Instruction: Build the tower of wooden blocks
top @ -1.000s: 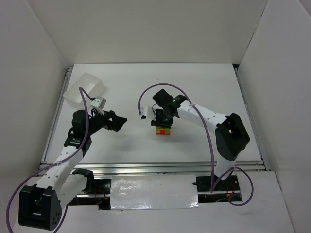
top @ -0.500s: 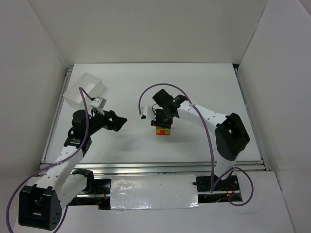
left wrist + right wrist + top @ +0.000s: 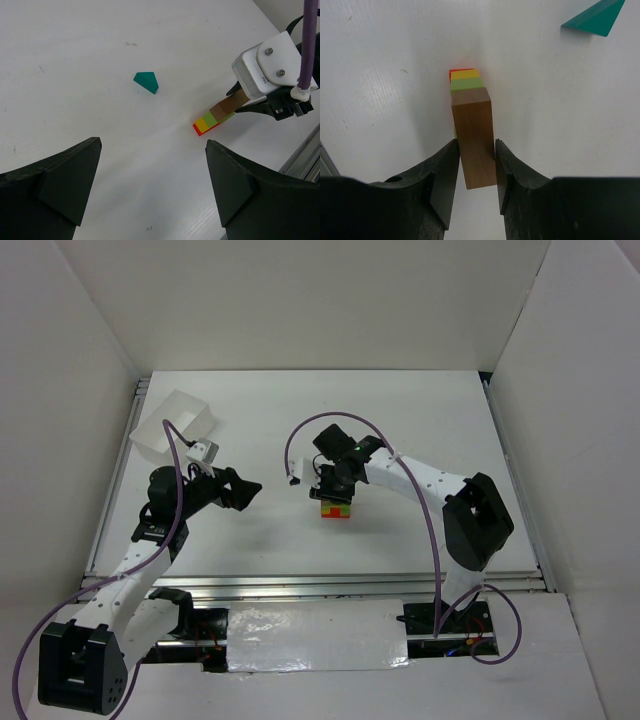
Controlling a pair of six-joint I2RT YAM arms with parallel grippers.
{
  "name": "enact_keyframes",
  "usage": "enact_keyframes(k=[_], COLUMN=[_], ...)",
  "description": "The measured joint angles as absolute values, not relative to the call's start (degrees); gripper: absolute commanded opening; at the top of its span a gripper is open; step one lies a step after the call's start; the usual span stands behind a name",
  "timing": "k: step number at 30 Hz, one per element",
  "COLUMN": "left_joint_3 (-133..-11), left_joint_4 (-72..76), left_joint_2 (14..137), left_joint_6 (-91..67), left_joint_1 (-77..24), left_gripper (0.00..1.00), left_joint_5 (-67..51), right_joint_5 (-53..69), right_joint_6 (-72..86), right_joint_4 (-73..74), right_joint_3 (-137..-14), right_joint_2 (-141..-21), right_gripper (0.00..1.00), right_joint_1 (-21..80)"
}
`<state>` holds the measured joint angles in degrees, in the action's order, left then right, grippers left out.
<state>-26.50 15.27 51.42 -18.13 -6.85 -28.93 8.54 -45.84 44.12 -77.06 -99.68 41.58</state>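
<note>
A small stack of red, yellow and green blocks [image 3: 465, 79] stands mid-table, also seen as the stack [image 3: 336, 509] from above and the stack [image 3: 209, 123] from the left wrist. A plain tan block [image 3: 474, 135] rests on top of the green one, slightly tilted, with my right gripper [image 3: 476, 150] shut on its two sides. From above, the right gripper [image 3: 335, 485] hangs directly over the stack. A teal peaked block [image 3: 594, 17] lies on its side on the table apart from the stack, also visible as the teal block [image 3: 146, 81]. My left gripper [image 3: 152, 150] hovers open and empty to the left.
A white rectangular box [image 3: 178, 425] stands at the back left, behind the left arm. White walls enclose the table on three sides. A metal rail [image 3: 320, 582] runs along the near edge.
</note>
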Motion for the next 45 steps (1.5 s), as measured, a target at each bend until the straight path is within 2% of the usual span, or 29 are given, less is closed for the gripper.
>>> enact_keyframes(k=[7, 9, 13, 18, 19, 20, 21, 27, 31, 39, 42, 45], left_joint_3=[-26.5, -26.5, -26.5, -26.5, -26.6, -26.9, -27.5, -33.3, -35.9, -36.5, -36.3, -35.6], left_joint_4=[15.5, 15.5, 15.4, 15.4, 15.3, 14.9, 14.0, 11.0, 8.3, 5.7, 4.2, 4.0], left_joint_2=[51.4, 51.4, 51.4, 51.5, 51.5, 51.7, 52.1, 56.3, 57.3, 52.2, 48.8, 46.4], left_joint_6=[-18.1, -18.1, -18.1, -18.2, -18.2, -18.1, -18.1, -17.9, -18.0, -22.8, -24.6, -26.7], left_joint_1=[-6.9, -6.9, -6.9, -6.9, -6.9, -6.9, -6.9, -6.9, -6.9, -6.9, -6.9, -6.9], left_gripper=[0.99, 0.99, 0.99, 0.99, 0.99, 0.99, 0.99, 0.99, 0.99, 0.99, 0.99, 0.99], left_joint_5=[-29.3, -29.4, -29.5, -29.5, -29.5, -29.3, -29.1, -27.4, -25.7, -19.0, -15.1, -12.4], right_joint_5=[8.1, 7.9, 7.7, 7.7, 7.6, 7.6, 7.6, 8.9, 9.6, 3.1, 1.1, -0.2], right_joint_6=[-45.3, -44.8, -44.3, -43.6, -43.5, -43.4, -43.1, -40.4, -33.3, -8.9, -0.4, 5.6], right_joint_4=[43.9, 43.7, 43.1, 42.9, 42.9, 42.9, 42.9, 38.9, 33.8, 32.5, 32.6, 33.0], right_joint_3=[-77.1, -77.1, -77.1, -77.3, -77.5, -77.9, -78.5, -82.5, -87.8, -114.9, -116.0, -114.7], right_joint_2=[-99.7, -99.7, -99.7, -98.4, -97.8, -97.2, -96.4, -91.1, -90.9, -105.1, -107.6, -110.0], right_gripper=[0.47, 0.56, 0.59, 0.73, 0.76, 0.98, 1.0, 1.0, 1.0, 0.98, 0.92, 0.92], right_joint_1=[41.6, 41.6, 41.6, 41.6, 41.6, 41.6, 41.6, 40.3, 37.5, 35.7, 35.7, 35.9])
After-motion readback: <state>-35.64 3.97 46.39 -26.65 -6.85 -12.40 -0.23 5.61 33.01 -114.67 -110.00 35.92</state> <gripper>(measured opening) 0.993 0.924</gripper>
